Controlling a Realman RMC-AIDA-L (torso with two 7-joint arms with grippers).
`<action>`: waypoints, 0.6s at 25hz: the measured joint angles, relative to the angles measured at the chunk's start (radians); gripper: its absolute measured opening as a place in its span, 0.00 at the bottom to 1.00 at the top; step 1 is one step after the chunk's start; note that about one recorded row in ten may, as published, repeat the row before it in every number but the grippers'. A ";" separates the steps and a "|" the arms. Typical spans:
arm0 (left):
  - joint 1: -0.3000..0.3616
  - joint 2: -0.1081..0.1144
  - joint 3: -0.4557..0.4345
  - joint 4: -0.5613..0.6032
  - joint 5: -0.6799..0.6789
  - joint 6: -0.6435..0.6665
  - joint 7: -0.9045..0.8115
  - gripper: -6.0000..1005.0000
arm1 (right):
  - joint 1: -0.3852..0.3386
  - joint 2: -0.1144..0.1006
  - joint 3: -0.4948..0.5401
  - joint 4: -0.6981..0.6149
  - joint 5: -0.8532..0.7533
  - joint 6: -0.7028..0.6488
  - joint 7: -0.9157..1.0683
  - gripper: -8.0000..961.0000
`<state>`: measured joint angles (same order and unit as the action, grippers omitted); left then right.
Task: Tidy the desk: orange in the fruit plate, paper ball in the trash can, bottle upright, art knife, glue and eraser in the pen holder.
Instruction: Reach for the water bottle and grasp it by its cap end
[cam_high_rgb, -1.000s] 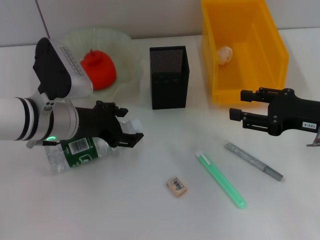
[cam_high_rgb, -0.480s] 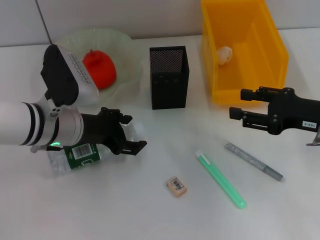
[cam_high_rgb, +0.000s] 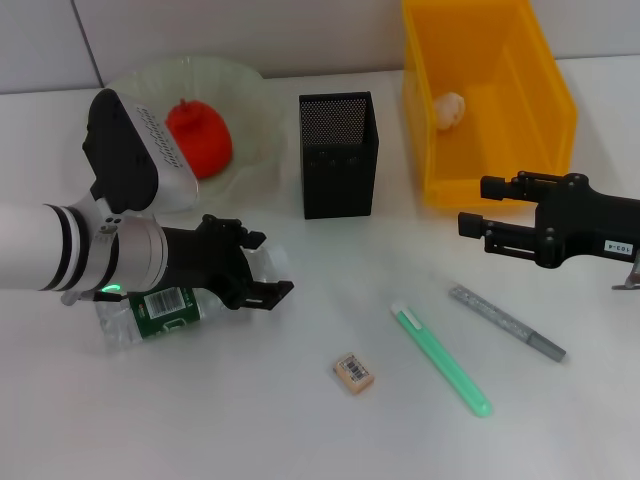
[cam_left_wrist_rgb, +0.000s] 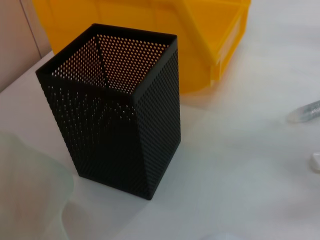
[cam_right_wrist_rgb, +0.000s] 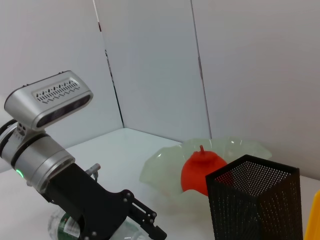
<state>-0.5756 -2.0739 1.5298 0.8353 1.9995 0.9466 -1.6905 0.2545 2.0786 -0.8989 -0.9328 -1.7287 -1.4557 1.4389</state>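
Observation:
A clear bottle (cam_high_rgb: 165, 305) with a green label lies on its side at the left. My left gripper (cam_high_rgb: 258, 268) is open and straddles its clear upper part. The orange (cam_high_rgb: 198, 135) rests in the pale fruit plate (cam_high_rgb: 240, 78). In the yellow trash can (cam_high_rgb: 545, 95) lies the paper ball (cam_high_rgb: 450, 108). Between them stands the black mesh pen holder (cam_high_rgb: 338, 155). An eraser (cam_high_rgb: 353, 371), a green stick-shaped tool (cam_high_rgb: 440, 358) and a grey one (cam_high_rgb: 505, 322) lie on the desk in front. Open and holding nothing, my right gripper (cam_high_rgb: 478, 217) hovers above the grey tool, before the can.
The left wrist view shows the pen holder (cam_left_wrist_rgb: 115, 125) close up, with the yellow can (cam_left_wrist_rgb: 200, 30) behind it and the plate's rim (cam_left_wrist_rgb: 25, 185) beside it. The right wrist view shows the left arm (cam_right_wrist_rgb: 45, 155), the orange (cam_right_wrist_rgb: 202, 167) and the pen holder (cam_right_wrist_rgb: 255, 205).
One second ago my left gripper was a little higher; it has dropped and shifted right along the bottle, then held still. The right arm has not moved.

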 joint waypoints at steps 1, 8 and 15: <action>0.000 0.000 0.000 0.001 0.000 0.001 0.000 0.71 | 0.000 0.000 0.000 0.000 0.000 0.000 0.000 0.67; 0.000 0.000 0.004 0.015 0.007 0.011 -0.008 0.68 | 0.000 0.001 0.000 0.000 0.000 0.000 0.000 0.67; 0.001 0.000 0.008 0.027 0.026 0.019 -0.012 0.56 | 0.007 0.001 0.000 0.016 0.000 0.000 -0.001 0.67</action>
<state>-0.5749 -2.0739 1.5377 0.8623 2.0259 0.9655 -1.7028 0.2615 2.0799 -0.8989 -0.9163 -1.7287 -1.4558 1.4379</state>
